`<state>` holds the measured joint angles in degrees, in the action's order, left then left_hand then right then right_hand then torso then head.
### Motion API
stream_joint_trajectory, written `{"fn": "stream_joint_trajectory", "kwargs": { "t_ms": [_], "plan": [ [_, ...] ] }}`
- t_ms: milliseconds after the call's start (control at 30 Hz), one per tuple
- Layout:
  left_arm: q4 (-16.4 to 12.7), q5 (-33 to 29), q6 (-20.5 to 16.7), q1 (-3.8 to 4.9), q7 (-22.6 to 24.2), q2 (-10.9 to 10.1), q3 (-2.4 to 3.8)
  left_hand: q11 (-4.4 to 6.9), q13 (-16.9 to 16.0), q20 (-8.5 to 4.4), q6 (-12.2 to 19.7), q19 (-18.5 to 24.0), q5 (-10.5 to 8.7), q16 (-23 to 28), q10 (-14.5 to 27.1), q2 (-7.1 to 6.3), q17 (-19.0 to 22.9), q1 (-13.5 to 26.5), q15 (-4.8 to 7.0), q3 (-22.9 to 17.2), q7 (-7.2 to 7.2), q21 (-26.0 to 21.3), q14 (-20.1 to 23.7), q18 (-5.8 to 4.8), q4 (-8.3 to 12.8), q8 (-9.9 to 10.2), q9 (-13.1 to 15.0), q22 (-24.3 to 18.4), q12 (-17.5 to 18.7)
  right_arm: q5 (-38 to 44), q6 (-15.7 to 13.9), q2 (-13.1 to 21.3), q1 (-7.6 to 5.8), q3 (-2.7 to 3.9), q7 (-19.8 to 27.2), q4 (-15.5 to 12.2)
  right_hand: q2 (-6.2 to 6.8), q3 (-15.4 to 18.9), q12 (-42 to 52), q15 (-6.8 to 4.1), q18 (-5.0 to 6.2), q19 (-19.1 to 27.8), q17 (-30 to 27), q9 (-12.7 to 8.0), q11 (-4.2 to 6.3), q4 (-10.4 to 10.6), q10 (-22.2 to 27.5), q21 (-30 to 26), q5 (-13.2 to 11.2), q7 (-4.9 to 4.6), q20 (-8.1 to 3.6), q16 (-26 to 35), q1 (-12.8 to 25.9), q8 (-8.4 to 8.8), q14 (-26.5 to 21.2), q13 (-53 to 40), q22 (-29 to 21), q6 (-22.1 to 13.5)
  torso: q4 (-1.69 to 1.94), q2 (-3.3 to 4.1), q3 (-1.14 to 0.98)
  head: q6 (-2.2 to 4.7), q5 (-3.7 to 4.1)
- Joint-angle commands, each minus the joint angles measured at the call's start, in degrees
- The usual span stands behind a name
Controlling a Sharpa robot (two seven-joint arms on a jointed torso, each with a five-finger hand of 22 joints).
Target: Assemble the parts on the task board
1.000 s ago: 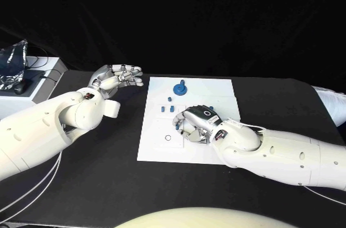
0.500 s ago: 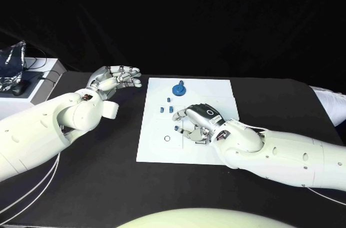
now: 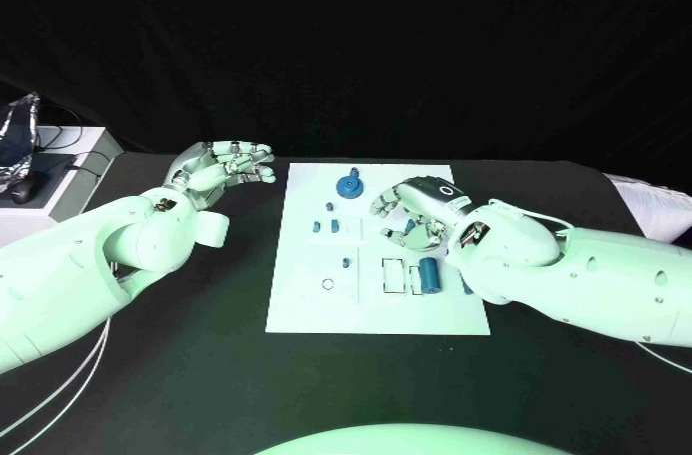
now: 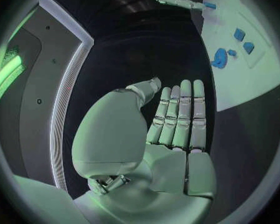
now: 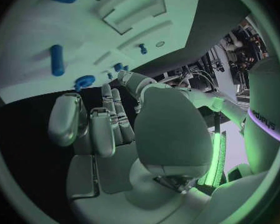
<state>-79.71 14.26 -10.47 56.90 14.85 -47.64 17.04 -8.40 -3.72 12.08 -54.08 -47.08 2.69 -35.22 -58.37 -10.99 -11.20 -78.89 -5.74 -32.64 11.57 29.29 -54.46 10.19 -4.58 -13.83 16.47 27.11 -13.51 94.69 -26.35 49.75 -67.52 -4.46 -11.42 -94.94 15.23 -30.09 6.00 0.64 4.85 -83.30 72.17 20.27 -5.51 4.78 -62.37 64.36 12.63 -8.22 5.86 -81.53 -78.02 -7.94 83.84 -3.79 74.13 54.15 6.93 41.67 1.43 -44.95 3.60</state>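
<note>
White task board (image 3: 310,305) lies mid-table with a blue cylinder (image 3: 430,273) on it just near of the right hand (image 3: 411,213), a blue round part (image 3: 351,185) at the far edge and small blue pieces (image 3: 330,222) left of the hand. To pick the cylinder well, I'd judge the hand should come back toward it, fingers straddling its length, and close gently without nudging it. Right hand hovers above the board, fingers loosely curled, holding nothing I can see; left hand (image 3: 224,165) is off the board's far-left corner, fingers apart and empty.

Black table (image 3: 173,375), white box (image 3: 65,145) w/ cables at far-left corner
</note>
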Motion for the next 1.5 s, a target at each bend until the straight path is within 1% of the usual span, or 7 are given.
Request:
{"fn": "stream_joint_trajectory", "kwargs": {
  "t_ms": [33,300,567,767,933,1233,1500],
  "plan": [
    [-0.1,-0.3,1.7,-0.06,0.6,0.2,0.04,-0.26,0.0,-0.01,-0.3,-0.4,0.13,0.2,-0.1,-0.34,-0.1,-0.2,-0.09,0.3,-0.07,-0.4,-0.1,0.09,0.1,-0.3,0.0,-0.1,0.3,-2.9,11.7,0.7,-1.33,0.03,-2.0,1.4,0.69,0.9,-0.3,-0.11,0.13,-0.3,-0.1,-0.1,-0.03,0.1,0.7,0.0,-0.1,0.06,0.05,0.0,0.1,0.33,2.3,0.0,0.0,-0.5,0.07,-0.02,0.03,0.30,0.73],
    [0.1,-0.3,1.8,-0.46,0.6,0.5,0.04,-0.26,0.0,-0.01,-0.3,-0.4,0.13,0.2,-0.1,-0.34,-0.1,-0.2,-0.09,0.3,-0.07,-0.4,-0.1,0.09,0.1,-0.3,0.0,-0.1,0.3,0.1,13.7,0.4,-2.78,0.10,-2.1,4.7,0.70,2.2,-0.5,-0.09,0.09,-0.3,-0.1,-0.2,-0.04,0.3,1.0,0.1,-0.3,0.54,0.09,0.0,0.0,0.43,2.3,0.0,0.2,-0.5,0.14,0.09,-0.03,0.74,1.14],
    [0.2,-0.3,1.8,-0.65,0.6,0.5,0.04,-0.26,0.0,-0.01,-0.3,-0.4,0.13,0.2,-0.1,-0.34,-0.1,-0.2,-0.09,0.3,-0.07,-0.4,-0.1,0.09,0.1,-0.3,0.0,-0.1,0.3,2.9,15.8,-0.3,-2.98,0.08,-2.6,5.7,0.02,5.1,-0.8,0.06,0.12,-0.3,-0.2,-0.4,-0.21,0.7,1.9,-0.2,-0.5,1.19,0.23,0.0,-1.1,0.73,2.3,-0.1,0.0,-0.4,0.18,0.09,-0.05,0.53,1.15],
    [0.2,-0.3,1.7,-0.70,0.6,0.3,0.04,-0.26,0.0,-0.01,-0.3,-0.4,0.13,0.2,-0.1,-0.34,-0.1,-0.2,-0.09,0.3,-0.07,-0.4,-0.1,0.09,0.1,-0.3,0.0,-0.1,0.3,3.5,17.3,-0.5,-2.95,0.00,-2.9,6.1,-0.37,6.0,-0.7,0.06,0.14,-0.3,-0.4,-0.4,-0.18,1.0,1.7,-0.3,-0.5,1.24,0.26,0.1,-1.5,0.60,2.2,-0.2,0.0,0.1,0.13,0.07,0.00,0.32,1.07],
    [0.2,-0.3,1.6,-0.72,0.6,0.2,0.04,-0.26,0.0,-0.01,-0.3,-0.4,0.13,0.2,-0.1,-0.34,-0.1,-0.2,-0.09,0.3,-0.07,-0.4,-0.1,0.09,0.1,-0.3,0.0,-0.1,0.3,3.7,17.8,-0.6,-2.92,-0.05,-3.1,6.0,-0.73,6.3,-0.1,-0.09,0.12,-0.4,-0.5,-0.4,0.03,1.4,0.7,-0.2,-0.4,1.20,0.20,0.1,-1.9,0.45,2.2,-0.3,0.1,0.7,0.11,0.04,-0.06,0.16,0.91],
    [0.2,-0.3,1.5,-0.75,0.5,0.1,0.04,-0.26,0.0,0.00,-0.3,-0.5,0.13,0.4,-0.2,-0.27,-0.2,-0.2,-0.09,0.4,-0.07,-0.5,-0.1,0.09,0.1,-0.3,0.0,-0.1,0.4,3.8,17.4,-0.5,-2.89,-0.07,-3.2,5.9,-1.12,4.6,0.7,-0.54,0.00,-0.7,-0.6,-0.3,0.54,2.1,-1.5,0.5,-0.3,0.76,-0.21,0.1,-2.6,-0.27,2.2,-0.3,0.6,2.9,0.07,0.11,-0.09,0.07,0.94],
    [0.3,-0.3,1.3,-0.76,0.4,0.2,0.04,-0.26,0.0,0.00,-0.3,-0.5,0.13,0.4,-0.2,-0.27,-0.2,-0.2,-0.09,0.4,-0.07,-0.5,-0.1,0.09,0.1,-0.3,0.0,-0.1,0.4,3.5,15.9,-0.5,-2.85,-0.08,-2.7,5.4,-1.36,0.7,0.8,-1.08,-0.28,-1.2,-0.7,0.1,1.14,3.1,-4.7,1.9,-0.6,0.63,-0.75,0.1,-2.7,-1.39,2.3,-0.3,1.5,5.5,0.11,0.08,-0.07,0.00,1.10]
  ]
}}
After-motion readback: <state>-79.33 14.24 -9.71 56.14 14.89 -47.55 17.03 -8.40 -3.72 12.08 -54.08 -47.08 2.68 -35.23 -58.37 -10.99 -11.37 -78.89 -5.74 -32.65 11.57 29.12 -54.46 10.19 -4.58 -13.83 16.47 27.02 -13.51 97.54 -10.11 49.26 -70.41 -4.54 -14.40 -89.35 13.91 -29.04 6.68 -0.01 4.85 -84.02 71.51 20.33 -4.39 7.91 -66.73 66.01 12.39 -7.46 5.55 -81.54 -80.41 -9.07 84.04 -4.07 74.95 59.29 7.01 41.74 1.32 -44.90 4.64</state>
